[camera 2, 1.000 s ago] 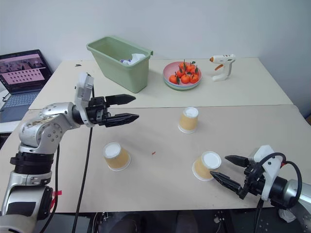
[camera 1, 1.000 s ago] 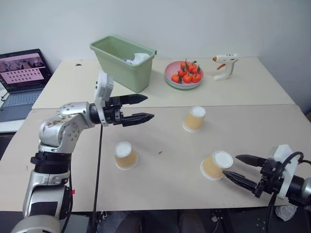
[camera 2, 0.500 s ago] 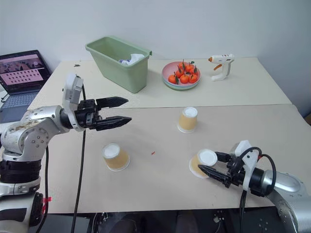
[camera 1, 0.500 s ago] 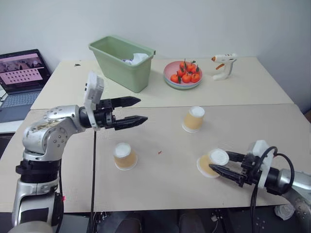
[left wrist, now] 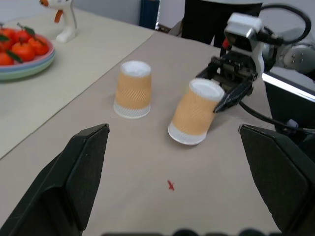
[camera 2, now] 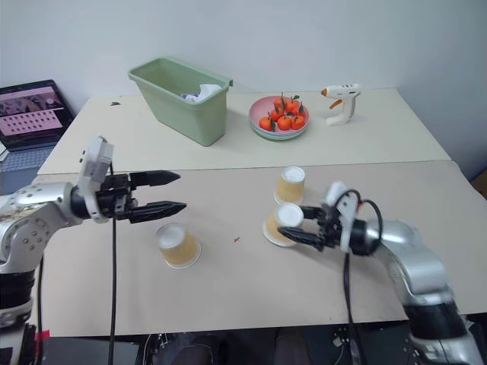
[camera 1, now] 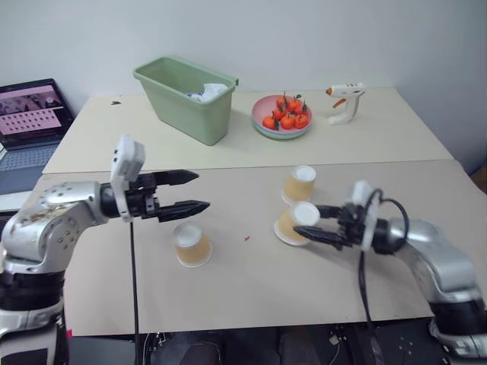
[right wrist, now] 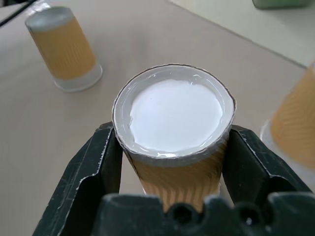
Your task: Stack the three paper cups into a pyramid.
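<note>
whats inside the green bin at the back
Something white and crumpled, likely paper, sticks up over the rim of the green bin at its near end. Its walls hide everything lower down.

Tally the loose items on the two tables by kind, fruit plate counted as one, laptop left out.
Paper cups: 3 — one held tilted, one upright behind it, one upright near the left gripper
Green bin: 1
Plate of fruit: 1
Glue gun: 1
Total: 6

Tilted paper cup (right gripper clamped)
</note>
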`<state>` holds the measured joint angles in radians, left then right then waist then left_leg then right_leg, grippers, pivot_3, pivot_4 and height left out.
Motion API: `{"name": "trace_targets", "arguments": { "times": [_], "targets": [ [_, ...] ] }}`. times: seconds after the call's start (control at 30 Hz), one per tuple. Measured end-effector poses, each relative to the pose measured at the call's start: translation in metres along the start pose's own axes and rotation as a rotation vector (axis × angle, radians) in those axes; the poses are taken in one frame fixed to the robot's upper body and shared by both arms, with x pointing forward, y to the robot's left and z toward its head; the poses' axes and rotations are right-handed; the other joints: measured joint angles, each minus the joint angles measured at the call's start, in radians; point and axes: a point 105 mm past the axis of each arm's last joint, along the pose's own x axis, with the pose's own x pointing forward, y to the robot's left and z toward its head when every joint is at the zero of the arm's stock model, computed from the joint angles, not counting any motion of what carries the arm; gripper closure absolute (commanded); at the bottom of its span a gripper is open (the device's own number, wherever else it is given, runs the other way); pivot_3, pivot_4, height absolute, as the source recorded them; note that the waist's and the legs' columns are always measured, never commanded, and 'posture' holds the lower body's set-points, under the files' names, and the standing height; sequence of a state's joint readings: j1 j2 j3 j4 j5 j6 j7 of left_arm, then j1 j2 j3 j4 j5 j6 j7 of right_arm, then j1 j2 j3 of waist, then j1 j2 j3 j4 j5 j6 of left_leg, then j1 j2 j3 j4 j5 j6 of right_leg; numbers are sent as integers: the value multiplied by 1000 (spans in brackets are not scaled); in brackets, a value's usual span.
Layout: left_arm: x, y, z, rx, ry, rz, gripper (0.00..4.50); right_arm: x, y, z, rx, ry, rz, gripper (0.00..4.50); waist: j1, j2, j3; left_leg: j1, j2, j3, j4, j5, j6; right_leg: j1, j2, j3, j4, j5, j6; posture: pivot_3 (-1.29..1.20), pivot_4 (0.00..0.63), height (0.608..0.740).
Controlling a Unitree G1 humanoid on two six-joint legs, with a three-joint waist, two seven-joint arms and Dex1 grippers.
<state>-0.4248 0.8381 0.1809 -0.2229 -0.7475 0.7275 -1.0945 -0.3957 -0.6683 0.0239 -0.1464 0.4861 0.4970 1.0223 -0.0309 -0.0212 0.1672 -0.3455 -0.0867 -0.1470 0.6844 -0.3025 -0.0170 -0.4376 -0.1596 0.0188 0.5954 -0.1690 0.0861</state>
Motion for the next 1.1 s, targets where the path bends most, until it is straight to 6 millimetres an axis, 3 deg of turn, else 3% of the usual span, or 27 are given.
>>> {"name": "trace_targets", "arguments": {
  "times": [0.13, 0.27, 0.53, 0.6, 0.63, 0.73, 0.97, 1.1],
  "targets": [
    [-15, 3, 0, 12, 20, 58, 0, 36, -3, 20, -29, -61, 96, 1863, -3, 0, 0, -2, 0, -1, 0, 2, -4, -2, 0, 0, 0, 0, 0, 0, 150, 725],
    [-24, 1, 3, 24, 11, 102, 0, 62, 4, 25, -36, -80, 184, 1863, -7, 0, 0, -4, 0, -2, 0, 3, -5, -4, 0, 0, 0, 0, 0, 0, 150, 725],
    [-30, -6, 5, 29, 1, 151, 0, 96, 15, 17, -66, -76, 272, 1863, -13, 0, 0, -6, 0, -3, 0, 3, -6, -7, 0, -1, 2, 0, 0, 0, 150, 725],
    [-31, -8, 6, 26, -8, 158, 0, 99, 15, 11, -80, -55, 269, 1863, -13, 0, 0, -6, 0, -3, 0, 3, -7, -7, 0, -1, 2, 0, 0, 0, 150, 725],
    [-32, -8, 8, 31, -11, 165, 0, 101, 14, 8, -87, -51, 262, 906, -13, 0, 0, -6, 0, -3, 0, 3, -7, -7, 0, -1, 2, 1, -1, 0, 150, 725],
    [-33, -9, 10, 34, -23, 179, 0, 108, 9, 5, -109, -41, 244, 30, -15, 0, 0, -6, 0, -3, 0, 4, -7, -8, 0, 0, 2, 1, -1, 0, 150, 725],
    [-33, -9, 11, 29, -36, 197, 0, 108, 2, -1, -101, -16, 224, 30, -16, 0, 0, -8, -1, -2, 0, 4, -8, -13, 0, 0, 10, 1, -1, 0, 150, 725],
    [-31, -9, 15, 35, -47, 186, 0, 91, 0, 4, -31, -44, 238, 30, -14, 0, 0, -10, -1, -1, 0, 4, -8, -16, -1, 0, 13, 1, -1, 0, 150, 725]
  ]
}}
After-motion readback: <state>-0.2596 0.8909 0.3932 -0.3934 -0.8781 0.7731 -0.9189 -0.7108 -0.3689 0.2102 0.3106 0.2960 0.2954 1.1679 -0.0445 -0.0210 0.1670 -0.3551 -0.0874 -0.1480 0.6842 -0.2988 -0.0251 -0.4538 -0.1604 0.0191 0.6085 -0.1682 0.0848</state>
